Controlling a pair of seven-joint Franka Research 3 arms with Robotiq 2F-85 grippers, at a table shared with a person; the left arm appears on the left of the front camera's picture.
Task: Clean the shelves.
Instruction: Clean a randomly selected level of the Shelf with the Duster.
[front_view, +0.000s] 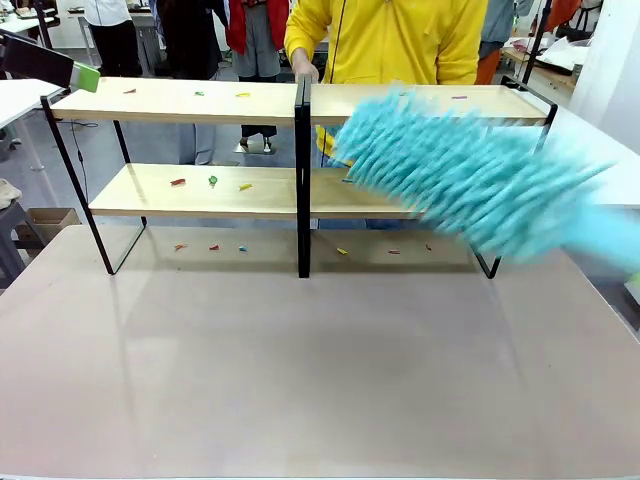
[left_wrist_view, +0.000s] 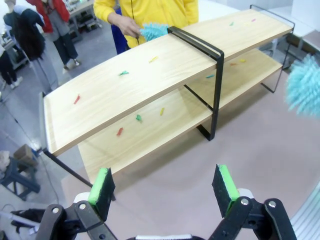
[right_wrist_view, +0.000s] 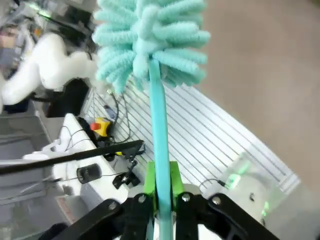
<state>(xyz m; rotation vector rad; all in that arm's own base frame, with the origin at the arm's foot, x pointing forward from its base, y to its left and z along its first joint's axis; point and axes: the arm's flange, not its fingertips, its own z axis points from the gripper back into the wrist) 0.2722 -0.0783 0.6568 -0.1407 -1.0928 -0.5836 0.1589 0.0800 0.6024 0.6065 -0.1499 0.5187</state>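
- Shelves (front_view: 200, 190): one rack with two light-wood boards and one central black upright. It stands on the far part of the table (front_view: 320, 380).
- Duster (front_view: 470, 185): one turquoise fluffy head, motion-blurred, in front of the right half of the rack at the level of the lower board.
- Right pincer (right_wrist_view: 161, 182): clamped tight on the duster's thin turquoise handle, with the head rising beyond the fingers.
- Left pincer (left_wrist_view: 165, 187): jaws spread wide, green pads well apart, nothing between them. It hangs off the rack's left end, above top-board height.
- Coloured scraps (front_view: 213, 181): the front view gives four on the top board, three on the bare left half of the lower board and six on the table beneath. The duster covers much of the lower board's right half.
- The left wrist view adds that right half, where three more scraps lie on the lower board.
- Person (front_view: 390, 40): one in a yellow top at the far side, with one hand (front_view: 303, 68) at the top of the upright.
- The left wrist view also shows a turquoise tuft (left_wrist_view: 152, 31) beside that hand, beyond the top board. It does not belong to the same duster.
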